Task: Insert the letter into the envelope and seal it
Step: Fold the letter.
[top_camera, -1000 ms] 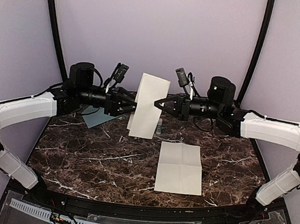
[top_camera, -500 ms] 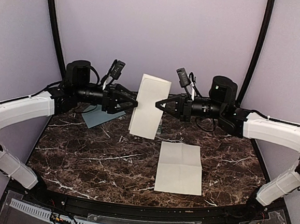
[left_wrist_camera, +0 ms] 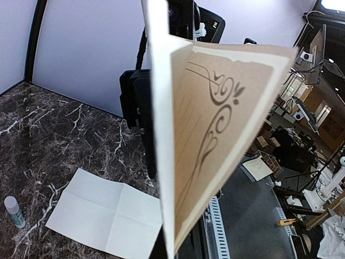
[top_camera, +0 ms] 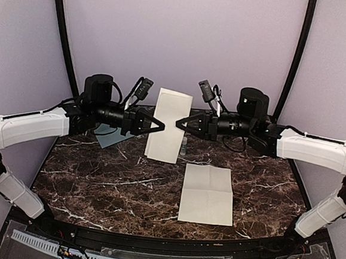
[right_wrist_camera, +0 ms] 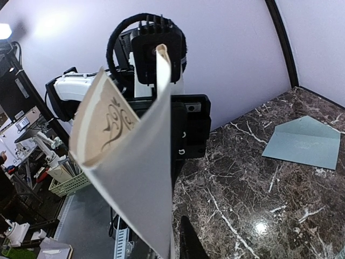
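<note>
The letter (top_camera: 169,126), a folded white sheet with a tan printed inside (left_wrist_camera: 210,124), hangs upright in the air at the back middle. My left gripper (top_camera: 161,127) is shut on its left edge. My right gripper (top_camera: 177,123) sits at its right edge with the jaws slightly apart. One dark finger (right_wrist_camera: 188,243) shows in front of the sheet (right_wrist_camera: 135,178); the other finger is hidden behind it. The pale blue-grey envelope (top_camera: 109,135) lies flat on the marble behind the left arm, also seen in the right wrist view (right_wrist_camera: 304,143).
A second white sheet (top_camera: 207,194) with fold creases lies flat right of centre. A small white-and-green glue stick (top_camera: 184,145) stands below the right gripper, just right of the hanging letter. The table (top_camera: 97,183) is dark marble with purple walls around it.
My left gripper has closed on the letter's left edge after standing open. My right gripper has loosened from its tight grip on the right edge. The letter shifted slightly.
</note>
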Robot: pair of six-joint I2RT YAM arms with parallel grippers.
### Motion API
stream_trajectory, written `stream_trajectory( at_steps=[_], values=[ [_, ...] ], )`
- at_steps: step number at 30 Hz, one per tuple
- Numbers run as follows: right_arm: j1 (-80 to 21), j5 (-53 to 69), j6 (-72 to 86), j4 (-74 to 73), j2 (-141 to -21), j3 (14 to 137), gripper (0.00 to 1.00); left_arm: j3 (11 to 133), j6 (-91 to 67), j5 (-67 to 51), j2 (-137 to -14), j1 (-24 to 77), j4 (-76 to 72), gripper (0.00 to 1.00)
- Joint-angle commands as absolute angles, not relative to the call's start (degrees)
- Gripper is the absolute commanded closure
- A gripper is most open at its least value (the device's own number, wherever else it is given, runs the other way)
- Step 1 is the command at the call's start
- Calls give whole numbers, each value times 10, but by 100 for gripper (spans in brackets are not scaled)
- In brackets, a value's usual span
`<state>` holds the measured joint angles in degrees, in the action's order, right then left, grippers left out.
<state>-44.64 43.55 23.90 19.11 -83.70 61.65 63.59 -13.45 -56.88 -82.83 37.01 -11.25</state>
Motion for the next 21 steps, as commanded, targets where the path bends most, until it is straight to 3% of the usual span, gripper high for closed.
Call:
stream_trajectory(
  at_steps=[1,5,8,14,21],
  values=[
    [-451,424,242,205,-827,629,71,642,-129,-585,-821,370,-121,100],
    [-446,426,264,237,-815,623,52,642,-125,-586,-816,370,-117,100],
    [-442,424,273,258,-806,620,46,642,-122,-588,-814,370,-116,100],
    [-436,402,270,262,-797,622,47,643,-121,-595,-814,370,-113,100],
    [-433,383,269,275,-795,624,60,644,-121,-603,-813,371,-113,100]
  ],
)
